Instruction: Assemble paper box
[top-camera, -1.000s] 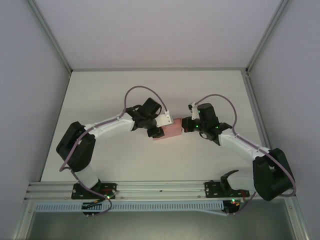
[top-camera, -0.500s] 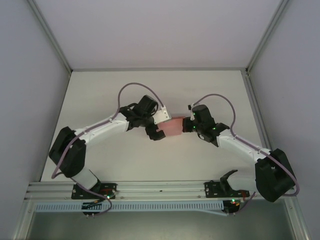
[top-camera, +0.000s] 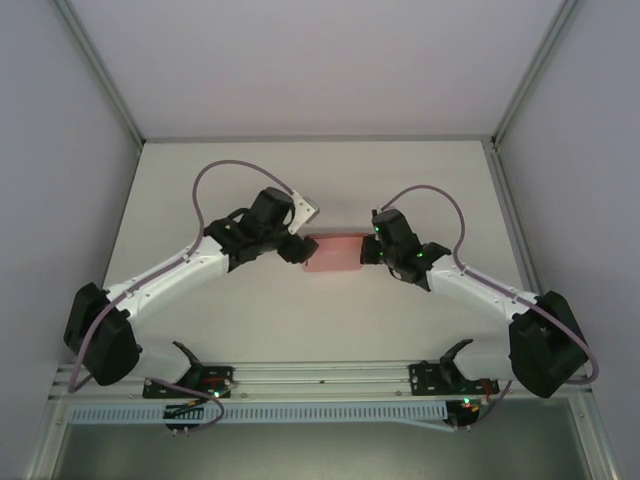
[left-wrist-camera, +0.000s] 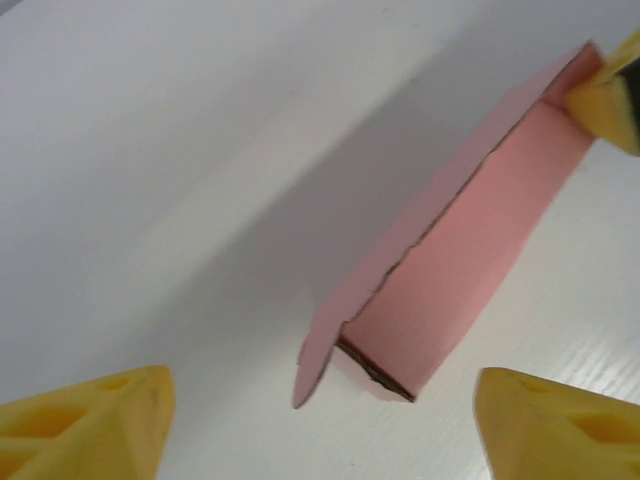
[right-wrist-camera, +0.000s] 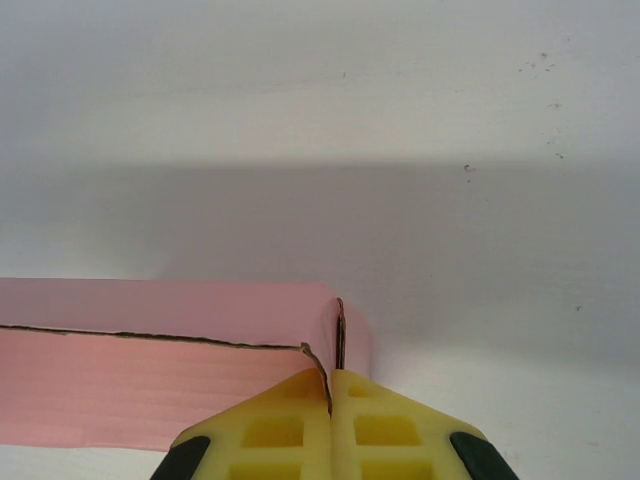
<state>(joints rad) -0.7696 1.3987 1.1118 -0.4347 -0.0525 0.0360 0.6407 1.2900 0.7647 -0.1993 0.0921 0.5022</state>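
The pink paper box (top-camera: 335, 252) sits mid-table as a small rectangular shape between the two arms. My right gripper (top-camera: 368, 250) is shut on the box's right end; in the right wrist view its yellow fingertips (right-wrist-camera: 300, 400) pinch an end flap of the paper box (right-wrist-camera: 150, 375). My left gripper (top-camera: 297, 248) stands open just left of the box. From the left wrist, the paper box (left-wrist-camera: 470, 250) lies ahead of the left gripper (left-wrist-camera: 320, 430), its near end open with a loose flap. Neither yellow finger (left-wrist-camera: 90, 425) touches it.
The white table (top-camera: 300, 320) is bounded by grey walls left and right and a metal rail (top-camera: 320, 378) at the near edge. Cables loop above both wrists. The right gripper's yellow finger (left-wrist-camera: 610, 95) shows at the box's far end in the left wrist view.
My left gripper has let go of the box's left end and drawn back to the left with its jaws open. The right gripper keeps its grip and has stayed in place.
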